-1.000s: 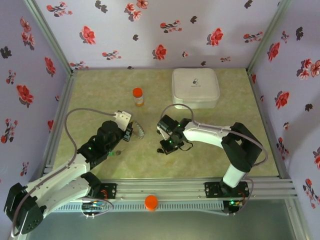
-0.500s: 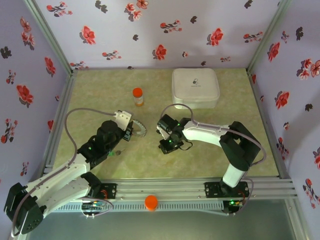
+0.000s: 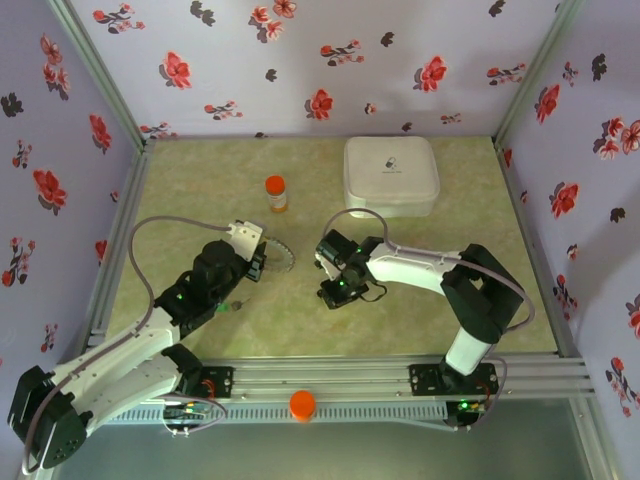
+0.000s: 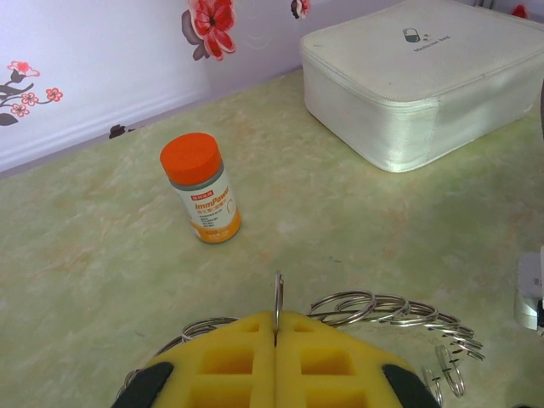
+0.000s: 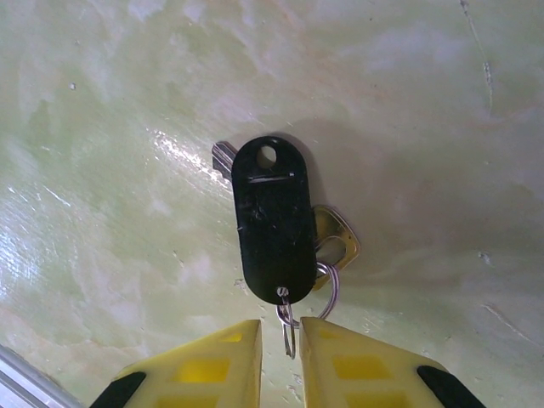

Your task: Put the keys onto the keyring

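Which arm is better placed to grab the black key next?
Right. Its gripper hangs just above the key, jaws slightly apart astride the key's wire loop. The left gripper is shut on the keyring, so it is occupied.

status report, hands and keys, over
Left hand shut on grey metal linked keyring. Right hand slightly open around small ring of black oval-headed key. Nothing blocking.
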### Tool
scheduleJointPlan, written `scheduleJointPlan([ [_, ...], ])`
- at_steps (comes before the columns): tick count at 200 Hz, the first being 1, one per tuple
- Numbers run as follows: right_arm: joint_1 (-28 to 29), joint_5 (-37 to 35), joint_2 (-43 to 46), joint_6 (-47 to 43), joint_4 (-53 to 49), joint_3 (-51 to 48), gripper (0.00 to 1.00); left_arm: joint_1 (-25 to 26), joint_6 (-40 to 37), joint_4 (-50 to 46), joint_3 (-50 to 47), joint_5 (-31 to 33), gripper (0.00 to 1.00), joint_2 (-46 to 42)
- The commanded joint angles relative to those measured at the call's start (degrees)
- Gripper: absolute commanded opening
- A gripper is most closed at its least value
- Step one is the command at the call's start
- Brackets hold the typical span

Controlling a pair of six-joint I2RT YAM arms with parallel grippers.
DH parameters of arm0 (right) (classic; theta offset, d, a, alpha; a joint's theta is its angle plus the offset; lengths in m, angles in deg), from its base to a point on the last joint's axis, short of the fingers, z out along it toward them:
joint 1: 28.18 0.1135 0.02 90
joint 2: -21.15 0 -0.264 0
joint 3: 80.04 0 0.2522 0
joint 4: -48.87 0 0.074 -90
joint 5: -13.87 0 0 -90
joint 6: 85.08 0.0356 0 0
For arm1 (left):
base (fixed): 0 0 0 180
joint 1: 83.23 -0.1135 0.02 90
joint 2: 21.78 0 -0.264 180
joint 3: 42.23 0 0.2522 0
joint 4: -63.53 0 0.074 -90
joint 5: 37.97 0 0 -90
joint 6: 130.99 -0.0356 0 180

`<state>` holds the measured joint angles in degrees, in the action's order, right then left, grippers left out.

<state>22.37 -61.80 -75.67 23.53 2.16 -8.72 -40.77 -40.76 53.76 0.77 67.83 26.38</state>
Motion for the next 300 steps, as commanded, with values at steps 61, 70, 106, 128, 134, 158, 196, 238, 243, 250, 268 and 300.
scheduleJointPlan([
  [61, -0.19, 0.61, 2.29, 1.56, 0.91, -2.52, 0.19, -0.27, -0.42, 2.30, 0.79, -0.37, 0.00, -0.75],
  [70, -0.25, 0.70, 2.21, 1.60, 1.20, -2.45, 0.19, -0.28, -0.49, 2.17, 0.75, -0.33, 0.00, -0.71],
  [106, -0.21, 0.37, 1.98, 1.82, 1.65, -2.36, 0.18, -0.25, -0.58, 1.86, 0.98, -0.40, 0.00, -0.71],
  [128, -0.23, 0.35, 2.24, 1.89, 2.01, -2.71, 0.16, -0.29, -0.58, 1.99, 0.90, -0.39, 0.00, -0.65],
  [134, -0.18, 0.43, 2.19, 1.95, 2.10, -2.67, 0.15, -0.27, -0.67, 1.99, 0.89, -0.34, 0.00, -0.53],
  [158, -0.25, 0.44, 2.26, 2.04, 2.54, -2.66, 0.11, -0.27, -0.75, 1.99, 0.96, -0.34, 0.00, -0.44],
  [196, -0.19, -0.07, 4.25, 0.69, 3.56, -3.65, 0.03, -0.25, -0.82, 1.65, 0.83, -0.34, 0.00, -1.03],
  [238, -0.20, -0.57, 9.71, -2.12, 7.29, -7.28, 0.00, -0.23, -1.02, 1.77, 0.90, -0.41, 0.00, -1.02],
  [243, -0.17, -0.41, 10.11, -2.64, 7.43, -7.51, 0.00, -0.27, -1.07, 1.73, 0.95, -0.34, 0.00, -1.01],
  [250, -0.05, -0.29, 10.84, -3.52, 7.34, -7.72, 0.00, -0.22, -1.23, 1.56, 1.05, -0.37, 0.00, -1.01],
  [268, 0.65, -1.65, 13.31, -6.87, 6.80, -8.53, 0.00, -0.27, -1.79, 1.28, 1.24, -0.55, 0.00, -1.10],
  [300, 2.45, -4.46, 20.91, -13.13, 8.95, -10.39, 0.00, -0.16, -3.19, 1.75, 1.62, -3.19, 0.00, -1.90],
])
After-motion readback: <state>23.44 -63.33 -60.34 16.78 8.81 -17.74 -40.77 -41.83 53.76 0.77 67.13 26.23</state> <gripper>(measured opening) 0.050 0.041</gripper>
